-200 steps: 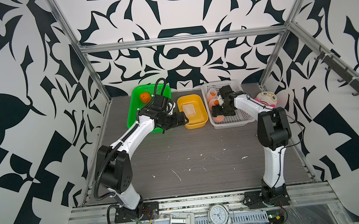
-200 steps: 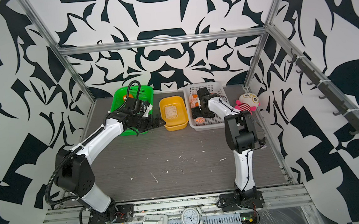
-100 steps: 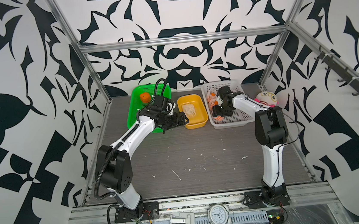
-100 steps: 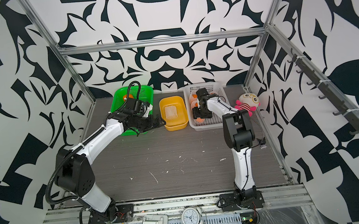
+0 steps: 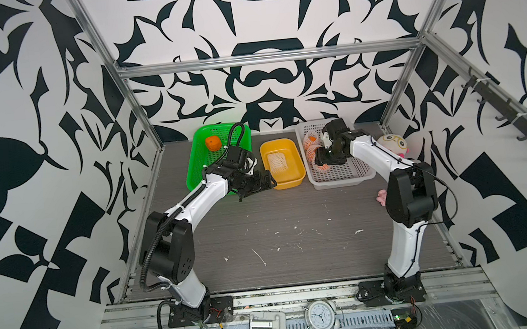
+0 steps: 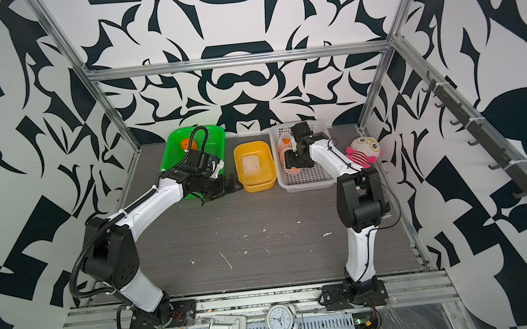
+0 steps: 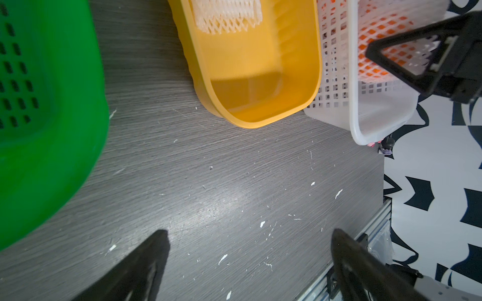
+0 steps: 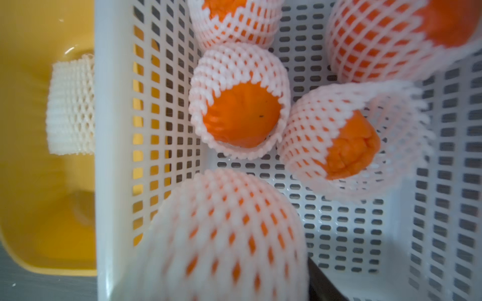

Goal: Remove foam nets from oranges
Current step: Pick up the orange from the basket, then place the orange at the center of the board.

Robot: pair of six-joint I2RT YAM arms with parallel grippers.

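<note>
Left claw [image 7: 250, 234]: jaws wide apart, empty, over the worktop [image 7: 234, 169] just beside the yellow tub [image 7: 307, 86].
Right claw [image 5: 324, 162]: inside the white basket [image 5: 342, 174], closed around a netted orange [image 8: 219, 234].
Other netted oranges [image 8: 240, 99]: four, in the same basket.
Loose foam net [image 5: 277, 162]: lying in the yellow tub.
Bare orange [image 5: 212, 143]: in the green basket [image 5: 195, 175].

Left end effector [image 7: 249, 232] is spread wide; right end effector [image 5: 325, 162] points downward, its closure hard to tell.
</note>
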